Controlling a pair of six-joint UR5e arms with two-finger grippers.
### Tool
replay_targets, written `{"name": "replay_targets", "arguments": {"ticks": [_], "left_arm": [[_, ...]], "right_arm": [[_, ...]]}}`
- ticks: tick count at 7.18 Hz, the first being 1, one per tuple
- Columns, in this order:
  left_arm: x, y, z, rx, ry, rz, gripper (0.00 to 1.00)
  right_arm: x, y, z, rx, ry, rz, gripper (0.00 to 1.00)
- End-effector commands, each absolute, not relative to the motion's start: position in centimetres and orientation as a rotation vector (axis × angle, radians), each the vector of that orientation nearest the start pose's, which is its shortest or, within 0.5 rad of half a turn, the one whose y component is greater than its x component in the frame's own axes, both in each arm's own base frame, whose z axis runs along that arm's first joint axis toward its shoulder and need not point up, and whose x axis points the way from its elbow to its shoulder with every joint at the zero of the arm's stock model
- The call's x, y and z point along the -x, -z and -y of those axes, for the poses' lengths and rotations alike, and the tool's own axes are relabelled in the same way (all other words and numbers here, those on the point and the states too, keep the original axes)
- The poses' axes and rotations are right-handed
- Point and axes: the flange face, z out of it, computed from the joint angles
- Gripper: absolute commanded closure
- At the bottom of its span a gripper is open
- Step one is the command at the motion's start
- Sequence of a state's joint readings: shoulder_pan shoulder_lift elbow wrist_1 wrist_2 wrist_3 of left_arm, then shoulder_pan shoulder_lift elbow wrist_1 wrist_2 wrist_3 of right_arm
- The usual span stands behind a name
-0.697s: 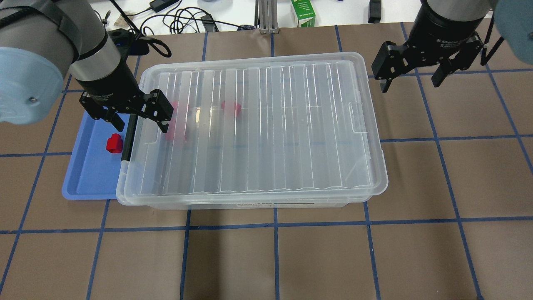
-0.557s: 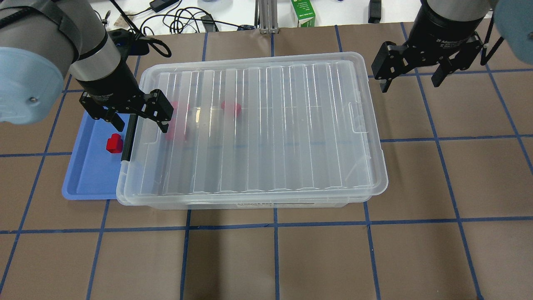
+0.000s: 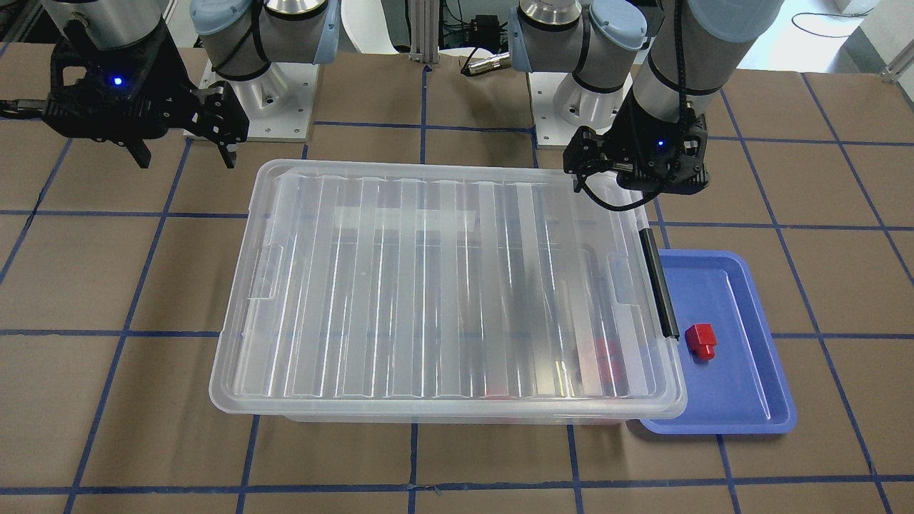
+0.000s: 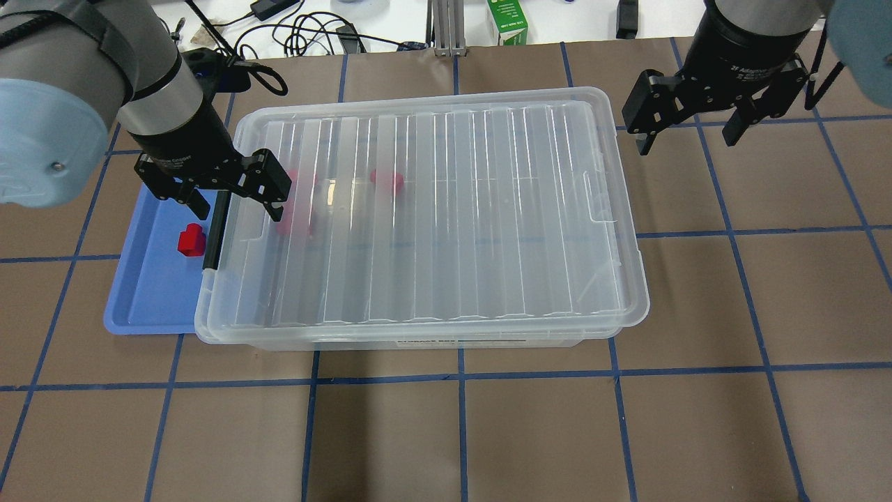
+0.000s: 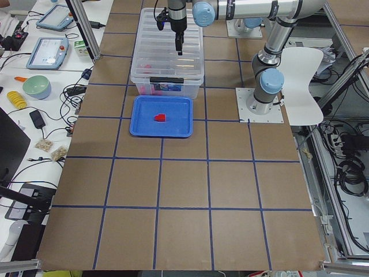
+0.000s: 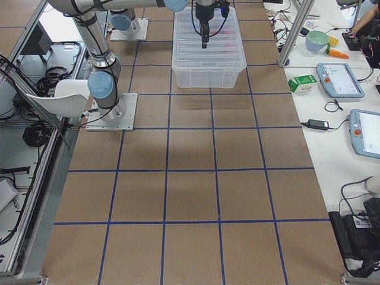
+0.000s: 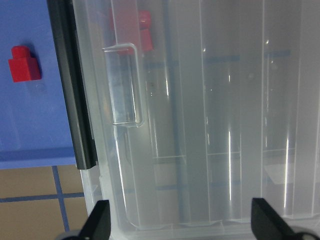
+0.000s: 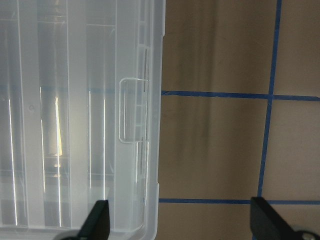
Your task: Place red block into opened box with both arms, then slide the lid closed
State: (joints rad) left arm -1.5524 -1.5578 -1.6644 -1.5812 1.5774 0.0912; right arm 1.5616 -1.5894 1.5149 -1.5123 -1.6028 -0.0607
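Note:
One red block (image 4: 190,240) (image 3: 700,340) (image 7: 24,64) lies in the blue tray (image 4: 139,293), outside the box. The clear box (image 4: 453,341) stands mid-table with the ribbed lid (image 4: 446,209) lying flat over almost all of it. Blurred red blocks (image 4: 387,180) show through the lid near its left end. My left gripper (image 4: 235,202) (image 7: 181,222) hangs open over the box's left end, to the right of the black bar handle (image 4: 214,233), with nothing between its fingers. Beyond the box's far right corner, my right gripper (image 4: 688,136) (image 8: 180,222) hovers open and empty.
The blue tray is tucked against the box's left end, partly under its rim. A green carton (image 4: 507,24) and cables (image 4: 306,35) lie past the table's far edge. Brown table with blue tape lines (image 4: 460,432) stretches in front and to the right.
The left gripper has not moved. Lid, box and blocks have not moved; the right gripper is almost where it was.

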Motion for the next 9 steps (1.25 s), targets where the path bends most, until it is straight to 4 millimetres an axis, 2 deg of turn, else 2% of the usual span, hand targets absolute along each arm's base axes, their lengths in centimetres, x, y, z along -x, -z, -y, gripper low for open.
{"name": "replay_targets", "arguments": {"ticks": [1, 4, 5, 6, 8, 9], "left_arm": [[12.4, -45.0, 47.8, -0.116, -0.135, -3.135, 0.00], [12.1, -45.6, 47.2, -0.133, -0.129, -3.121, 0.00], [12.0, -46.0, 47.0, -0.135, -0.122, -3.120, 0.00], [12.0, -46.0, 46.9, -0.135, -0.124, -3.122, 0.00], [12.0, -46.1, 46.9, -0.138, -0.119, -3.120, 0.00], [12.0, -46.2, 46.8, -0.135, -0.119, -3.120, 0.00]], "right_arm": [[-12.7, -51.7, 48.8, 0.106, 0.030, -3.159, 0.00], [-12.5, -51.0, 48.8, 0.112, 0.015, -3.168, 0.00], [-12.6, -50.4, 49.2, 0.174, 0.008, -3.157, 0.00], [-12.6, -48.7, 50.6, 0.189, -0.012, -3.154, 0.00], [-12.6, -41.9, 53.5, 0.196, -0.017, -3.155, 0.00], [-12.6, -38.8, 53.6, 0.198, 0.038, -3.157, 0.00]]}}
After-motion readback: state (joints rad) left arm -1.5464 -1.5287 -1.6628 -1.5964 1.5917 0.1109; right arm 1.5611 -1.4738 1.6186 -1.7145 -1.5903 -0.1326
